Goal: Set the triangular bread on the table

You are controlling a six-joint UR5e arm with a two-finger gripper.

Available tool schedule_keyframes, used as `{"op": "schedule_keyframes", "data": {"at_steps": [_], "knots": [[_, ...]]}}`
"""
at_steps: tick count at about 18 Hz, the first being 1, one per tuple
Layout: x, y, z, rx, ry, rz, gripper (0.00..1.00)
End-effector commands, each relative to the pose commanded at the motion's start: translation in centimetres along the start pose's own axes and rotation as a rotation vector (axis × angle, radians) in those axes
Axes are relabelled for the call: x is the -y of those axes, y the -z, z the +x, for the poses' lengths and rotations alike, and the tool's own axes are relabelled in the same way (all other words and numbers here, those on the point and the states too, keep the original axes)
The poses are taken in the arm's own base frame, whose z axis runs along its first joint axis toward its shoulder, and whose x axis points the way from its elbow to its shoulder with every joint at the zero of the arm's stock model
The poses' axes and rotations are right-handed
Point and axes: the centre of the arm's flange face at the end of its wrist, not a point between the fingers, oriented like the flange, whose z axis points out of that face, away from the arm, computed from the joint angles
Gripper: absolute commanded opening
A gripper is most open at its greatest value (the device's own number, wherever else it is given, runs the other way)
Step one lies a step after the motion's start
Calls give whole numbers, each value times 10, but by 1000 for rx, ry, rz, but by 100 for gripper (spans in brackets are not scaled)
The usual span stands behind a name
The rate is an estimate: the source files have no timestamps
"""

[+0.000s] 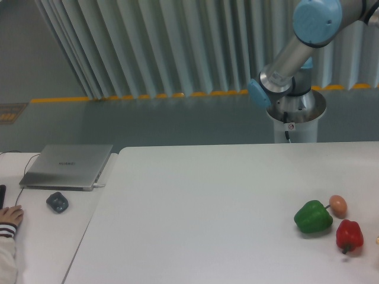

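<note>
The triangular bread does not show in this view. The large white table (pixel 207 201) fills the lower middle and right of the frame. Only the arm's base and lower joints (pixel 293 59) show at the back right, behind the table's far edge. The arm runs out of the frame at the top right, so the gripper is out of view.
A green bell pepper (pixel 312 217), a small brown egg (pixel 338 205) and a red bell pepper (pixel 349 235) lie near the table's right front. A smaller white desk on the left holds a grey laptop (pixel 68 166), a dark mouse (pixel 57 202) and a person's hand (pixel 10 216).
</note>
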Motion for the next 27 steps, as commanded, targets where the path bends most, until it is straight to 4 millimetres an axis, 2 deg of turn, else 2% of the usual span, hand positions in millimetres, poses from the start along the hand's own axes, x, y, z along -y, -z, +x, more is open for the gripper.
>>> {"op": "schedule_keyframes", "data": {"at_steps": [4,14,20,27], "knots": [[-1,-1,2,-6,-3,1,25],[-2,35,11,-84,2,35,22],[-3,37,9,-153,25,74,22],[-1,50,7,-173,28,81,21]]}}
